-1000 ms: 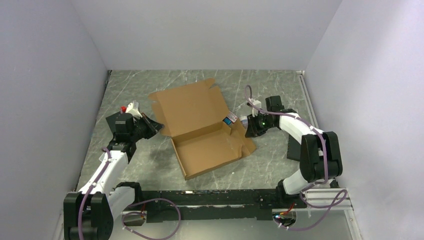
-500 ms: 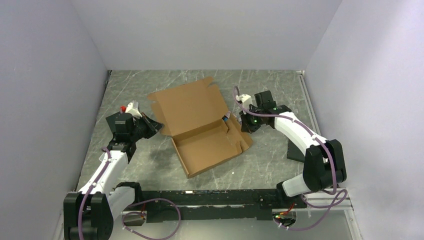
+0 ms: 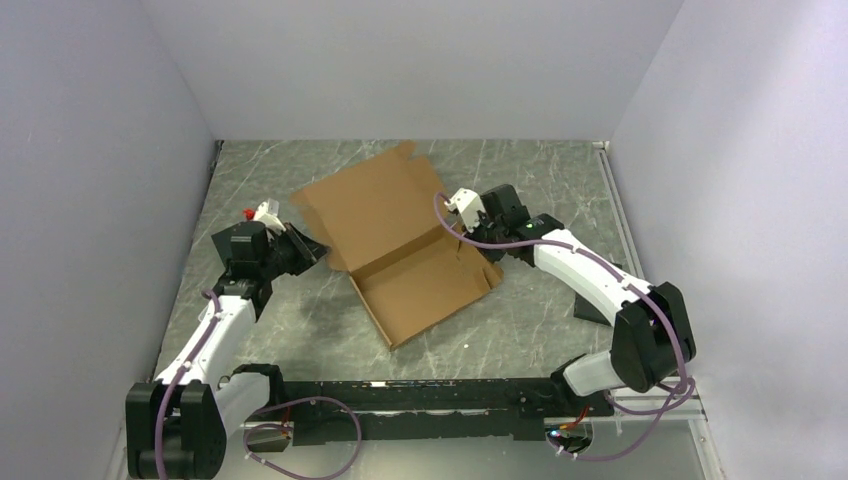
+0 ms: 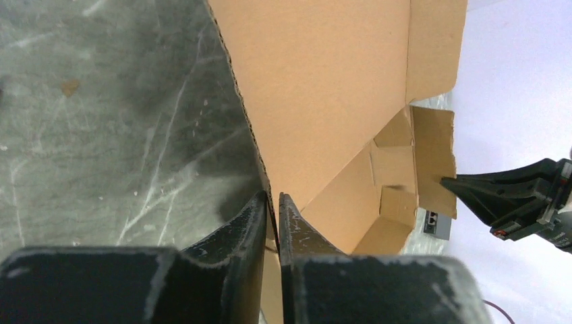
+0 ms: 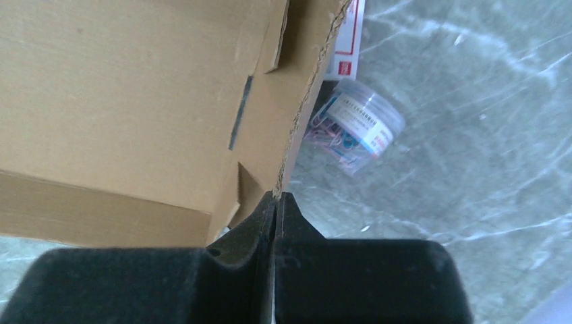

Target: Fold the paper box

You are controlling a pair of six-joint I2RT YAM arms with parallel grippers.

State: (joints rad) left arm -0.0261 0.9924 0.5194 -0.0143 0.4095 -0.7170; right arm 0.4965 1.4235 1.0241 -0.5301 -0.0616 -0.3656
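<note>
**Fold status: box partly formed, lid open**

The paper box (image 3: 395,240) lies on the bench (image 3: 300,340) between the two end effectors and is gripped at both ends. It is no longer a flat sheet. The tray half nearest the arm bases shows a raised long wall along its near edge. The large lid panel stands tilted up on the far side of the tray.

The left end effector (image 4: 271,202) is closed on the corrugated edge of the paper box (image 4: 324,88) at the left corner, where lid and tray meet. The cardboard runs away from its fingertips towards the opposite arm.

The right end effector (image 5: 276,199) is closed on the torn-looking edge of the end flap. The paper box (image 5: 135,101) fills the area left of its fingertips. In the top view the right end effector (image 3: 480,235) sits at the tray's right end.

Judged remaining: seat the end flaps and tabs, which look loose, not locked, then bring the lid down and tuck it. The fold is roughly at its midpoint.

Just right of the right fingertips, beside the flap, lie a clear jar of paper clips (image 5: 361,128) and a small white-and-red carton (image 5: 347,34). Both are close enough to obstruct the flap.
</note>
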